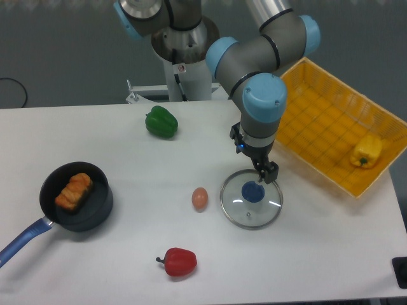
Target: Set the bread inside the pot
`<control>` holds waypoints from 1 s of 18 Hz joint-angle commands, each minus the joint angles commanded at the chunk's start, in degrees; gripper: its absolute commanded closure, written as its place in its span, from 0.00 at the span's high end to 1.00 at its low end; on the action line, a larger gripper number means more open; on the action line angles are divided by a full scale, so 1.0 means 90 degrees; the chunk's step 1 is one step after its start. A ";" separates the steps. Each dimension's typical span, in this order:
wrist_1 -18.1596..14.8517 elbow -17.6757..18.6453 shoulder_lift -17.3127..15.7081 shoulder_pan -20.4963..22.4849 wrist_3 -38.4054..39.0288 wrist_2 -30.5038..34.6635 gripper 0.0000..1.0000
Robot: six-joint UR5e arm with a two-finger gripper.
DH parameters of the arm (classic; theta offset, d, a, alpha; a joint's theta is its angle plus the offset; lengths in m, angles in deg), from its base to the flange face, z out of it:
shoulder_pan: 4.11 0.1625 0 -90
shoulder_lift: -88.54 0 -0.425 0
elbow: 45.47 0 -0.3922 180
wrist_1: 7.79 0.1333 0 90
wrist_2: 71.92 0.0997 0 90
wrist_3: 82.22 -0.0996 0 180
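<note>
1. You will find the bread (74, 191) lying inside the pot (77, 196), at the left of the table (127, 254). It rests on the pot floor, set slantwise.
2. The pot stands upright, its blue handle running off toward the lower-left corner of the view.
3. Your gripper (266, 173) is well apart from the bread, far to its right. It hangs just above the blue knob of the glass lid (251, 197), which lies flat on the table.
4. The fingers are small and dark against the lid; you cannot tell from this view whether they are parted or closed. Nothing is seen held in them.
5. An egg (200, 198) sits just left of the lid, between lid and pot.
6. A green pepper (161, 122) lies toward the back of the table, and a red pepper (177, 262) toward the front.
7. The yellow basket (331, 124) at the right holds a yellow pepper (367, 151).
</note>
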 joint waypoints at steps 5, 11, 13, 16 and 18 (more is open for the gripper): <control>0.0000 0.0000 0.0000 0.0000 0.0029 0.0000 1.00; 0.0000 0.0000 -0.0029 0.0010 -0.0010 -0.0010 1.00; 0.0000 0.0000 -0.0088 0.0029 -0.0030 0.0000 1.00; 0.0039 -0.0077 -0.0059 -0.0019 0.0048 0.0009 1.00; 0.0039 -0.0068 -0.0049 -0.0029 -0.0058 -0.0029 1.00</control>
